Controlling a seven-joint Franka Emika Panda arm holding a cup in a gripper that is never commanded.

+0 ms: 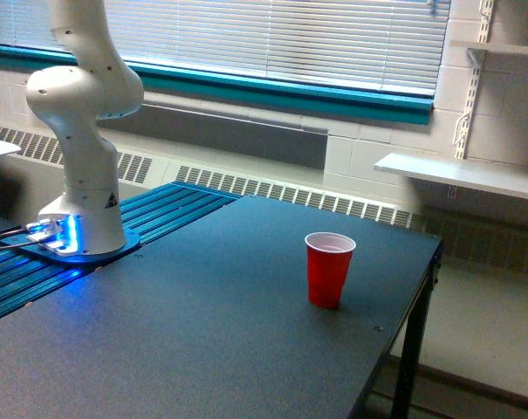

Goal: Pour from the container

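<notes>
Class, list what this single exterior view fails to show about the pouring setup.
- Gripper and container: out of view; the arm is cut off by the top edge.
- Red cup contents: hidden by its opaque wall and the viewing angle.
- Table near side: cut off by the bottom edge.

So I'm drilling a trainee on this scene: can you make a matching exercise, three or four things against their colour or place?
Things:
1. red cup
2. robot arm
3. table
4. window blinds

Descriptions:
A. white, base glowing blue, at the exterior view's left
B. closed slats along the back wall
C. dark flat surface
D. upright, white inside, toward the exterior view's right

Pairs: 1-D, 2-A, 3-C, 4-B
</notes>
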